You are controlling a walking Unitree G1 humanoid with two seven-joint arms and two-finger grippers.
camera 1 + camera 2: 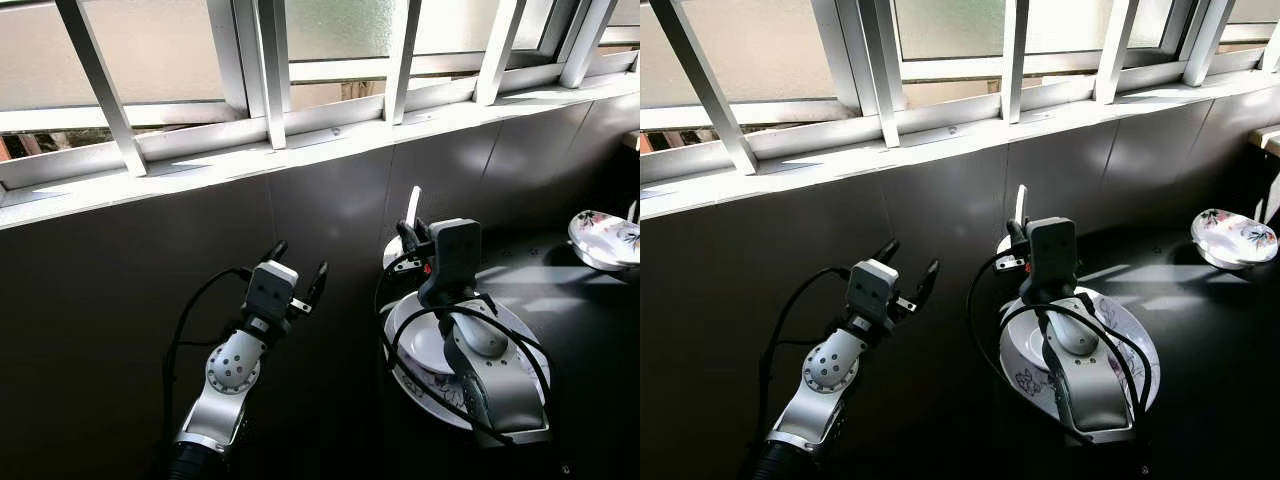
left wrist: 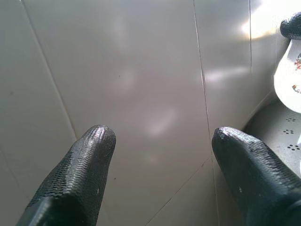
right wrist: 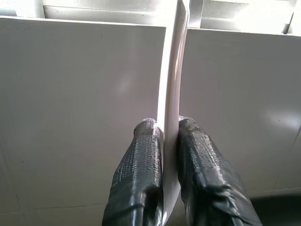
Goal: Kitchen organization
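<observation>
The right silver arm reaches forward over a round white plate with a floral-patterned rim (image 1: 415, 385), which lies on the dark counter (image 1: 580, 330) close to the robot. A second, smaller white dish (image 1: 425, 345) sits inside that plate, under the arm. At the arm's end, the right claw (image 1: 412, 237) is closed on a thin white flat piece standing on edge (image 1: 412, 207); in the right wrist view the two black fingers (image 3: 141, 160) press on either side of the white flat piece (image 3: 170, 108), which rises upright between them toward the window frame. What the piece is cannot be told.

To the left, the left claw (image 1: 297, 268) is raised in front of the dark tiled wall (image 1: 120, 300), its fingers spread apart and holding nothing; the left wrist view shows both fingertips (image 2: 94, 141) well apart against the tiles.

Farther right on the counter, well apart from the plate, lies a small white bowl with a flower pattern (image 1: 605, 238) in a patch of sunlight. Above the wall runs a white-barred window (image 1: 270, 70) with frosted glass.
</observation>
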